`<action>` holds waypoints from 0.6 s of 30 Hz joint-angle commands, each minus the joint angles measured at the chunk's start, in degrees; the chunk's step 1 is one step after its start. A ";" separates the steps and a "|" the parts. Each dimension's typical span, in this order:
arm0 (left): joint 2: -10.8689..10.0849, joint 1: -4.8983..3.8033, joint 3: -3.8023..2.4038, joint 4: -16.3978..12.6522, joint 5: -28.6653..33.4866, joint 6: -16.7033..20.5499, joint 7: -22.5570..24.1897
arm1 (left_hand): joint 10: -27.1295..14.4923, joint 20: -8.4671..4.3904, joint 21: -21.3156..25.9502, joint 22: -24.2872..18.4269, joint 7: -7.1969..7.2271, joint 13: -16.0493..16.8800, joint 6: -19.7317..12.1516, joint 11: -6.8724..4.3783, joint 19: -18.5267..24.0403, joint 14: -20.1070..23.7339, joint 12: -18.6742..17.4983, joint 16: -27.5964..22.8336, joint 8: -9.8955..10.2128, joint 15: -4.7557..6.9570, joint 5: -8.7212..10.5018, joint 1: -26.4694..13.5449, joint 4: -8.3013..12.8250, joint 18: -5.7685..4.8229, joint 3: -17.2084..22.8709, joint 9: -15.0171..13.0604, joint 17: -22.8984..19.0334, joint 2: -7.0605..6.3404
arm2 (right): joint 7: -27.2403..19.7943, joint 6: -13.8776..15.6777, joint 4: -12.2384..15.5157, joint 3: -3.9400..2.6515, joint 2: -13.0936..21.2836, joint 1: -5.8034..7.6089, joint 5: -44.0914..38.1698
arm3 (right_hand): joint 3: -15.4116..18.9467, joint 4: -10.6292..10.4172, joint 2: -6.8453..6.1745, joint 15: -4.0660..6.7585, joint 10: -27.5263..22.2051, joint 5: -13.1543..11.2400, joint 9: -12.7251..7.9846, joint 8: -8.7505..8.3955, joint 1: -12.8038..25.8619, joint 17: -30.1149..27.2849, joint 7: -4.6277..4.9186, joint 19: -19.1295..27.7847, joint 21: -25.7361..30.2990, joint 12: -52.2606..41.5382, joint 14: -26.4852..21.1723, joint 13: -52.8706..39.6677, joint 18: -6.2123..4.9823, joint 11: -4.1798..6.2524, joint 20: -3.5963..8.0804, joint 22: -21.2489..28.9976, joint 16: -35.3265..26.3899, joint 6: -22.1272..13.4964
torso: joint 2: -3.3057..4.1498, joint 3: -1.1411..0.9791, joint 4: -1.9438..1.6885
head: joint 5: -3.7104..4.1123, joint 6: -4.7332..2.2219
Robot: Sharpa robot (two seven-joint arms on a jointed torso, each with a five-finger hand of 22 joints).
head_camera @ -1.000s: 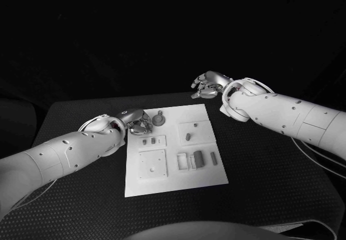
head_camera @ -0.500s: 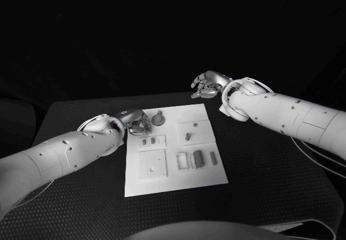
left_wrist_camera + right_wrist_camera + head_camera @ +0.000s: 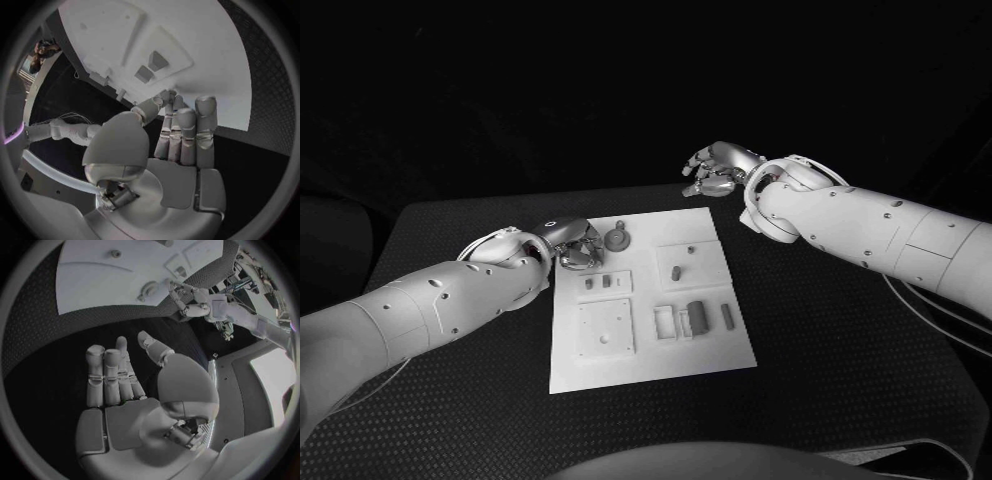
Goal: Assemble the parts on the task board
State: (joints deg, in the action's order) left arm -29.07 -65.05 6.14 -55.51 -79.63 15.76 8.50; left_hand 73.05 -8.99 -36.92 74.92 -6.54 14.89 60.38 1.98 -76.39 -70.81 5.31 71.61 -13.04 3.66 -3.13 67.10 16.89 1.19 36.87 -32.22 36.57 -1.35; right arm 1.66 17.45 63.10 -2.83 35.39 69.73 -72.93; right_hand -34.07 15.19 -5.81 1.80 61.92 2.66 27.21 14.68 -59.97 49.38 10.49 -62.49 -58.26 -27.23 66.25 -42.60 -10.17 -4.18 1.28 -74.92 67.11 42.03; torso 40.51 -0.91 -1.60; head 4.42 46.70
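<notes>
Two hands to follow, starting with the left hand (image 3: 574,245): hanging over the far left corner of the task board (image 3: 653,355), just beside a round grey part (image 3: 617,240) lying flat on the white plate. Checking from the wrist now: fingers (image 3: 187,135) stretching out side by side above the board's edge, thumb leaning in toward their tips, seemingly holding nothing, though hard telling right at the tips. Spotting two small grey pieces (image 3: 153,67) sitting in a raised block just ahead of them.

Swinging over to the right hand (image 3: 718,170): floating past the far right corner of the board, above the black bench (image 3: 848,360), well apart from every part. Seeing its fingers (image 3: 106,375) lying loosely extended with the thumb spread wide, carrying nothing at all.

Scanning the rest of the board: a short peg (image 3: 675,271) standing near the middle, a pair of open white frames sitting beside a thick grey cylinder toward the right edge, a square panel (image 3: 607,328) lying to their left.
</notes>
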 commanded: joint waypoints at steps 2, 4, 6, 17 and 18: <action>0.16 0.13 0.11 -0.11 -0.83 -1.27 -0.64 | 1.20 -0.47 -0.16 1.04 -0.21 0.72 0.06 0.57 -0.07 -0.32 0.11 -0.08 -0.18 0.28 -0.21 0.28 -0.06 8.09 0.25 -0.10 -0.09 0.63 | -0.35 -0.42 0.09 -0.02 -0.03 -0.01 -0.26 | 0.02 -0.26 -0.16 0.19 0.16 0.11 -0.03 0.34 0.50 -0.08 0.42 0.17 0.39 0.39 -0.33 -0.09 -4.83 -0.20 0.43 -0.43 0.07 -0.12 | 0.01 -0.09 0.05 | 0.01 0.07; 0.16 0.13 0.12 -0.12 -1.33 -1.74 -1.04 | 1.20 -0.47 -0.16 1.04 -0.21 0.72 0.06 0.56 -0.07 -0.32 0.10 -0.08 -0.18 0.28 -0.21 0.28 -0.06 8.09 0.25 -0.10 -0.09 0.63 | -0.35 -0.42 0.08 -0.02 0.00 -0.01 -0.26 | 0.02 -0.26 -0.15 0.19 0.17 0.11 -0.03 0.34 0.50 -0.08 0.42 0.17 0.39 0.39 -0.33 -0.09 -4.83 -0.20 0.43 -0.43 0.07 -0.13 | 0.00 -0.06 0.03 | 0.02 0.08; 0.14 0.13 0.12 -0.14 -1.51 -2.06 -1.30 | 1.22 -0.47 -0.16 1.04 -0.22 0.73 0.06 0.57 -0.07 -0.33 0.10 -0.08 -0.18 0.28 -0.20 0.25 -0.07 8.08 0.22 -0.10 -0.08 0.60 | -0.35 -0.41 0.08 -0.02 0.03 -0.01 -0.26 | 0.02 -0.27 -0.16 0.19 0.16 0.11 -0.03 0.34 0.51 -0.08 0.42 0.17 0.40 0.39 -0.33 -0.09 -4.83 -0.20 0.43 -0.43 0.07 -0.13 | -0.01 -0.07 0.01 | 0.03 0.09; 0.18 0.13 0.14 -0.05 -2.69 -4.53 -2.84 | 1.30 -0.47 -0.17 1.05 -0.22 0.78 0.06 0.55 -0.09 -0.35 0.10 -0.08 -0.22 0.29 -0.20 0.18 -0.08 8.06 0.17 -0.11 -0.08 0.64 | -0.35 -0.40 0.09 -0.02 0.07 -0.01 -0.26 | 0.03 -0.27 -0.16 0.19 0.17 0.11 -0.03 0.35 0.51 -0.08 0.42 0.17 0.40 0.39 -0.33 -0.10 -4.83 -0.20 0.43 -0.44 0.07 -0.13 | 0.00 -0.04 0.03 | 0.12 0.19; 0.16 0.13 0.14 -0.05 -2.72 -4.67 -2.88 | 1.30 -0.47 -0.17 1.05 -0.22 0.78 0.06 0.55 -0.09 -0.34 0.09 -0.09 -0.22 0.29 -0.20 0.18 -0.08 8.06 0.16 -0.11 -0.08 0.64 | -0.34 -0.39 0.09 -0.02 0.08 -0.01 -0.26 | 0.03 -0.27 -0.17 0.19 0.17 0.11 -0.03 0.35 0.52 -0.08 0.43 0.17 0.40 0.39 -0.33 -0.10 -4.83 -0.20 0.43 -0.44 0.07 -0.13 | 0.01 -0.02 0.04 | 0.13 0.23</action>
State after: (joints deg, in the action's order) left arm -28.98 -65.31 6.01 -55.63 -80.96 14.40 7.21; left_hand 73.08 -8.97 -36.92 74.91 -6.57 14.89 60.31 1.97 -76.40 -71.11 5.25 71.60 -12.90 3.77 -3.14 67.10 16.89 1.20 36.82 -32.29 36.57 -1.36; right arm 1.66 17.45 63.14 -2.83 35.45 69.73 -72.93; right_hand -34.07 15.19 -5.81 1.93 61.92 2.66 27.21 14.68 -59.97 49.38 10.48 -62.33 -58.26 -27.23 66.12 -42.65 -10.17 -4.18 1.43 -74.91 67.11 42.02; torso 40.50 -0.98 -1.59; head 4.53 46.88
